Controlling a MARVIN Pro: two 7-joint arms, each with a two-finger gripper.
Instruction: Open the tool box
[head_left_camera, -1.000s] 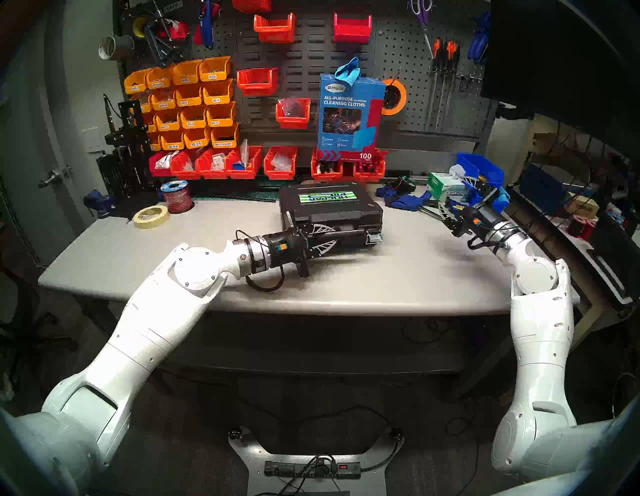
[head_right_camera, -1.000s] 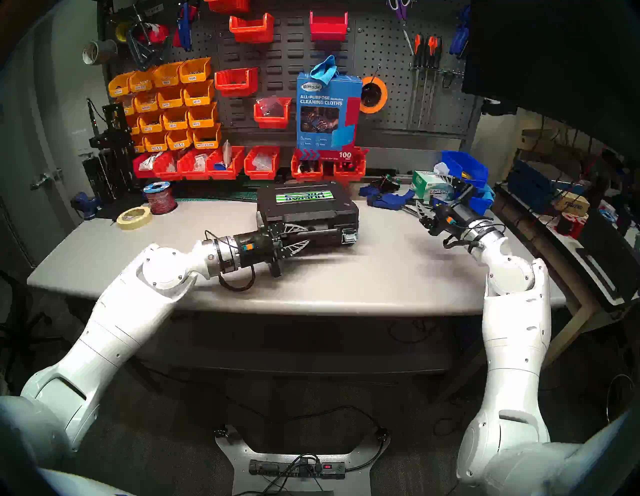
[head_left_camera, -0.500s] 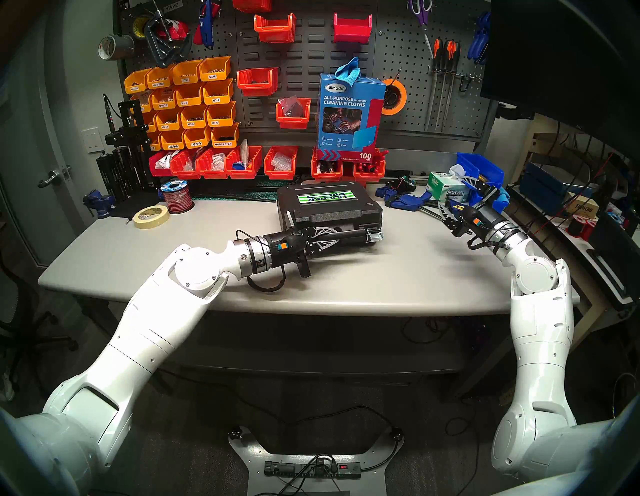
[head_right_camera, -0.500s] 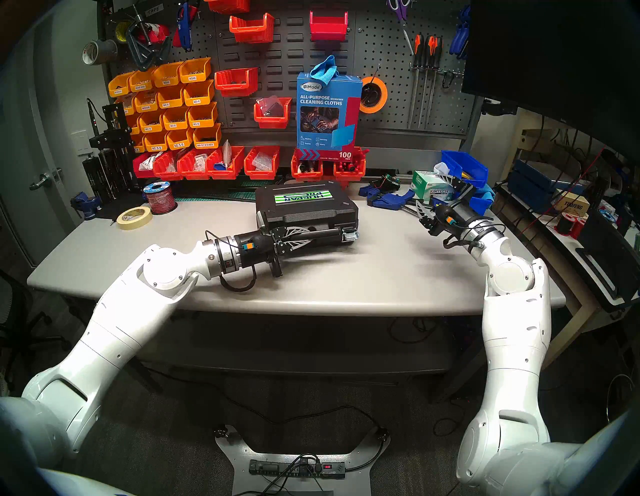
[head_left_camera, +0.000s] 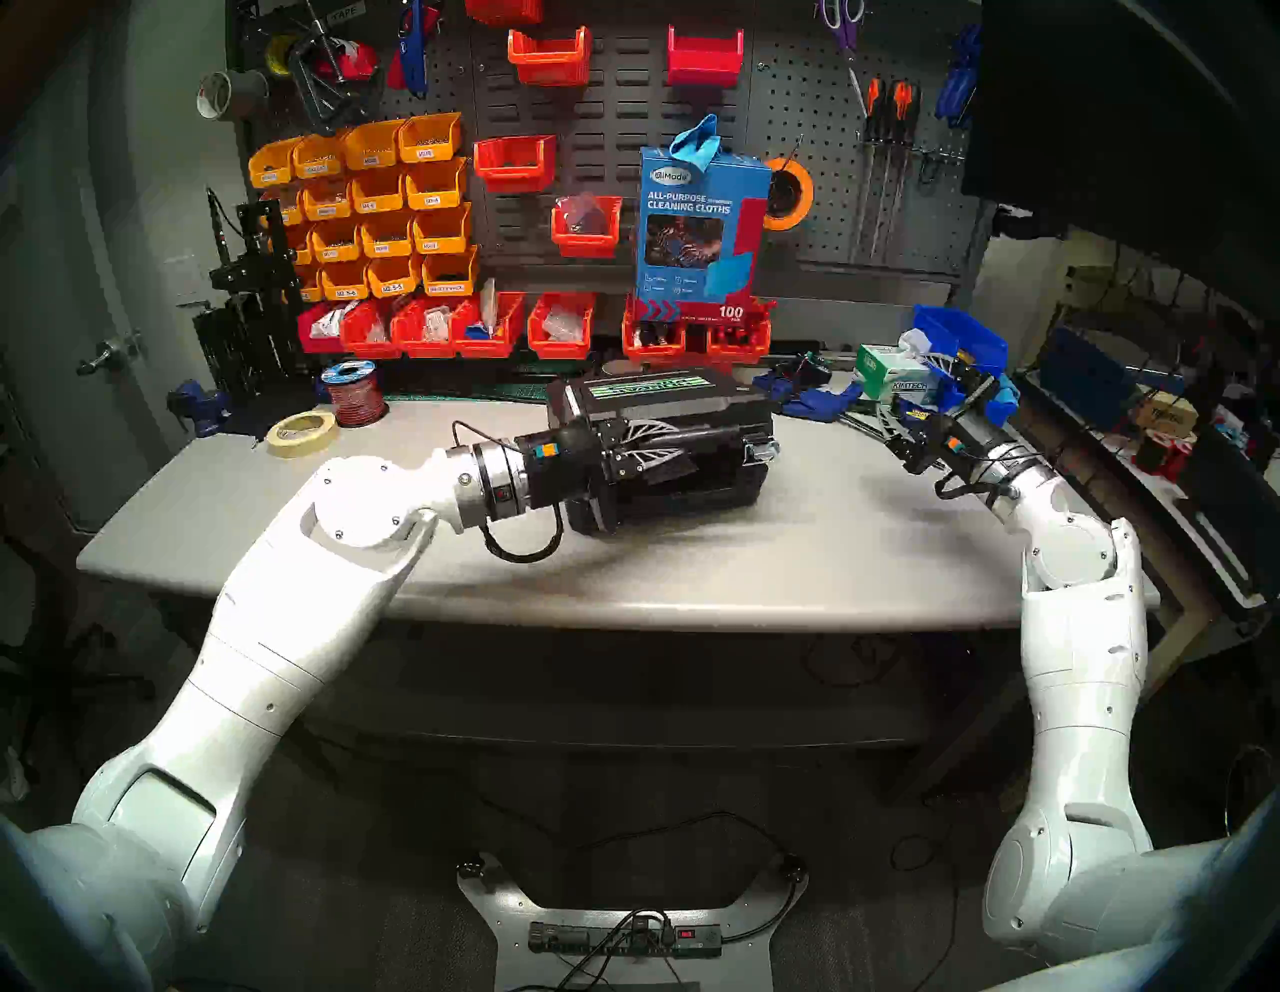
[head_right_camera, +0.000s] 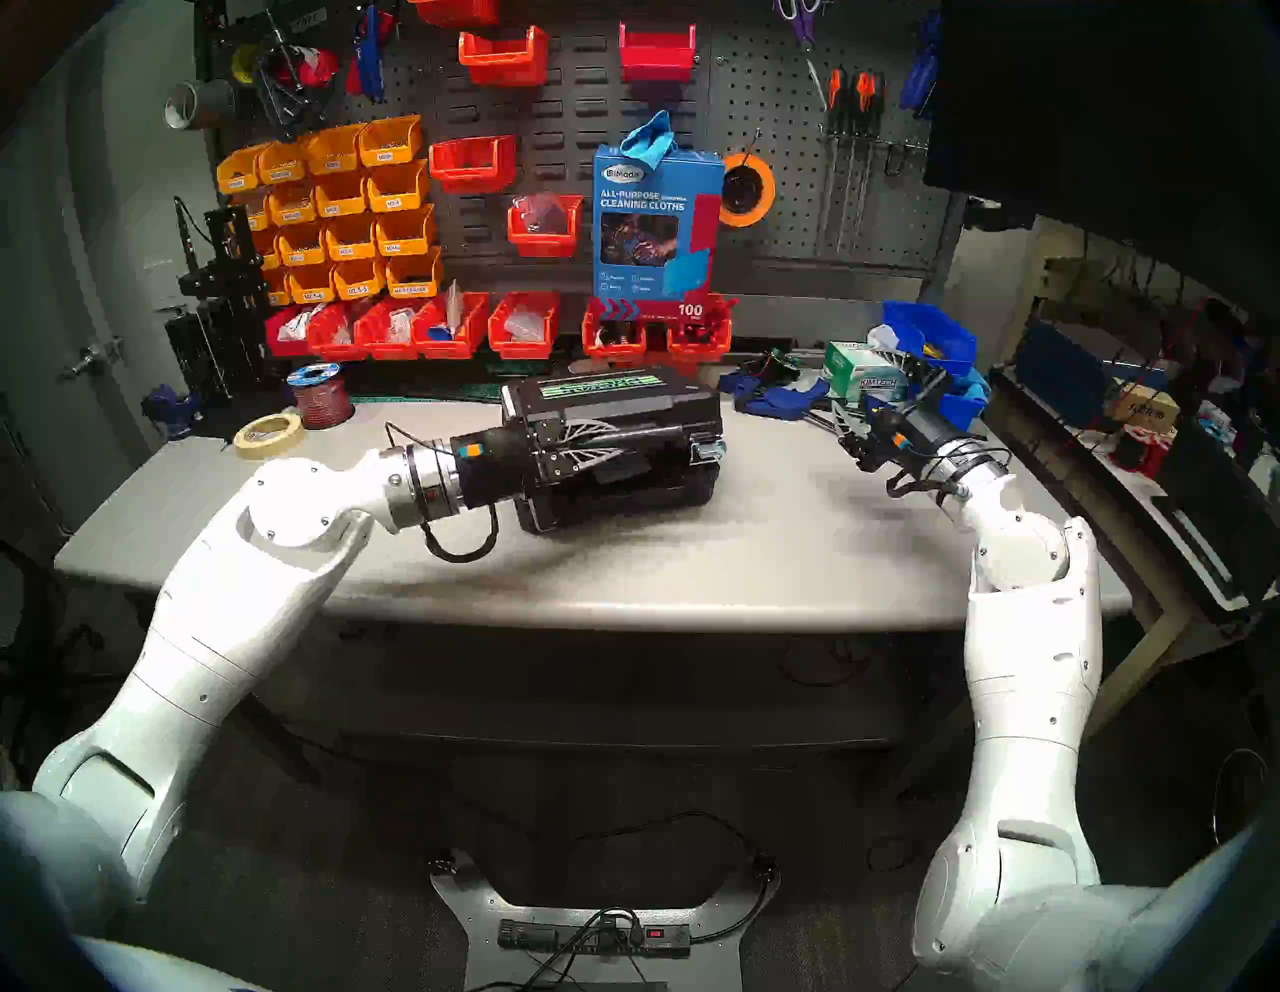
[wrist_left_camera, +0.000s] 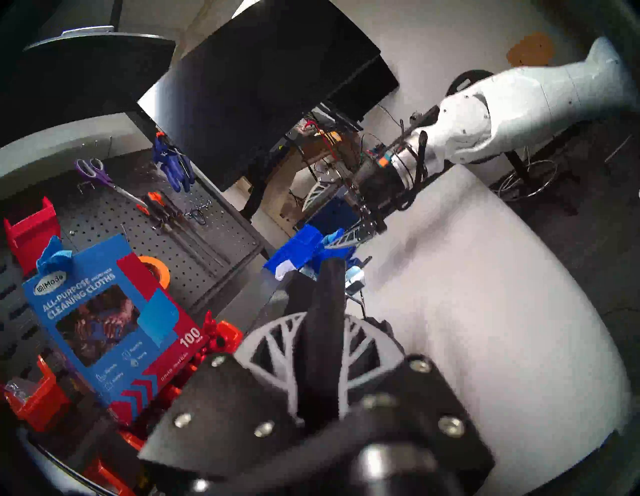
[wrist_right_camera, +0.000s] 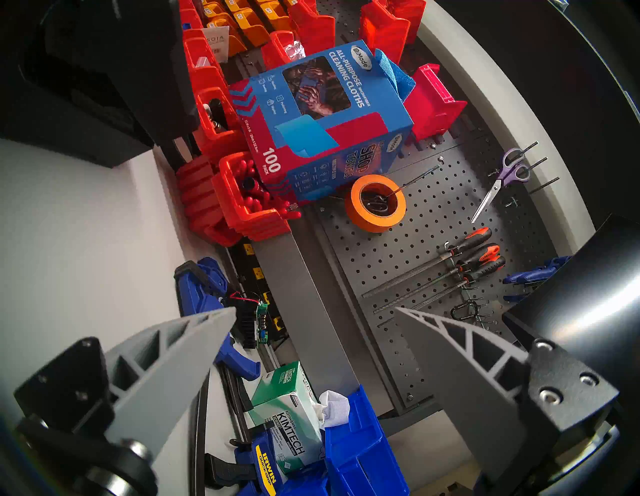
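While the desk front is bare, clutter rings the back: masking tape roll and red wire spool at left, blue clamps, Kimtech tissue box and blue bin at right, cleaning-cloths box on red bins behind. Tool box sits mid-desk, black, lid w/ green-white label tipped up at front edge, a dark gap under it; silver latch hangs loose at right corner. Left gripper clenched on the black handle, reaching in from left, level. Right gripper spread wide, holding nothing, near the clamps, well apart from tool box.
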